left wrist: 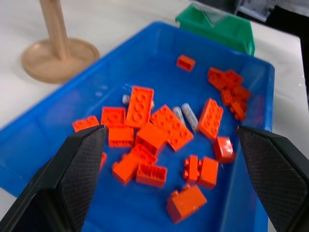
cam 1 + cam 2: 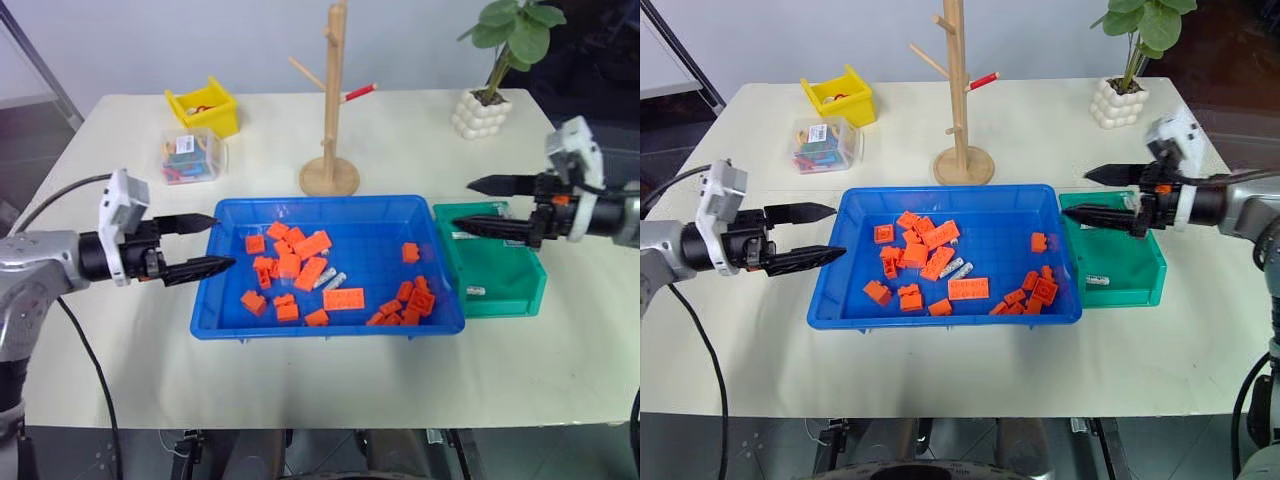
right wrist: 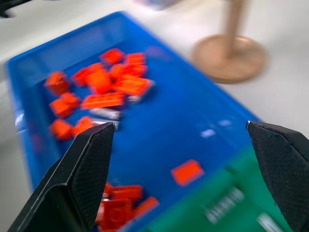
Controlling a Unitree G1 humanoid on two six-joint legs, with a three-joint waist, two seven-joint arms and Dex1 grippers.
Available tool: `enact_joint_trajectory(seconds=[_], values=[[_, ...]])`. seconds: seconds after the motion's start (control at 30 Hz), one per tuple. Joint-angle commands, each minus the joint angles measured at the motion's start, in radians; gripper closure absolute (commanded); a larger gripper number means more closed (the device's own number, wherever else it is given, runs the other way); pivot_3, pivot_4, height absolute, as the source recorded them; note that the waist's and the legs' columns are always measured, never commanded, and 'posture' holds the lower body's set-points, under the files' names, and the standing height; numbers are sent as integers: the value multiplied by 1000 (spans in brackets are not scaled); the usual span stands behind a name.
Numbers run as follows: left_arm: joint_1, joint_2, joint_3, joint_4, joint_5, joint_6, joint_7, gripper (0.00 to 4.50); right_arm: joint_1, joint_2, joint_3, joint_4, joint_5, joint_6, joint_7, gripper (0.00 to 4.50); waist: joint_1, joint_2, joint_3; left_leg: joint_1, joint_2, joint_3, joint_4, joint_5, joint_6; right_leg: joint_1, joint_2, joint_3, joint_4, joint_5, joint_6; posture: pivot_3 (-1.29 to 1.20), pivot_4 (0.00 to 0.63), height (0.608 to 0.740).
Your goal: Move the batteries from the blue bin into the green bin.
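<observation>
Both hands, left hand [image 2: 210, 245] and right hand [image 2: 478, 206], hung spread and empty; the batteries [image 2: 331, 281] at frame centre lay wedged among orange bricks [image 2: 300, 258], so a pinch risked snagging a brick.

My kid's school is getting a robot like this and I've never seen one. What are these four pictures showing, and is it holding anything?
It is a humanoid robot with two arms, each ending in a two-fingered black pincer. Two pictures look down from its head; two come from cameras on its wrists. On the table lies a blue bin of orange bricks and a few batteries, with a green bin beside it. The left pincer and right pincer are both open and hold nothing.
</observation>
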Motion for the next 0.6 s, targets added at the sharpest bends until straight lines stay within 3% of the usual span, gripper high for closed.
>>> enact_joint_trajectory(seconds=[0.03,0.3,0.6], values=[[17,11,7,-7,25,-28,-22,0,-64,47,49,-28,14,-16,17,35,-1,0,0,0,0,0,0,0,0,0,0,0,0,0,0,0,150,740],[22,-43,34,-35,20,-32,43,0,-161,286,253,147,-184,-223,-44,35,0,0,0,0,1,0,2,0,0,0,1,0,1,1,-1,0,150,740],[27,-84,67,-77,-7,-14,124,0,-319,498,414,548,-443,-595,-29,35,-5,0,0,0,1,-1,4,0,-1,-2,2,0,7,2,-1,0,150,740]])
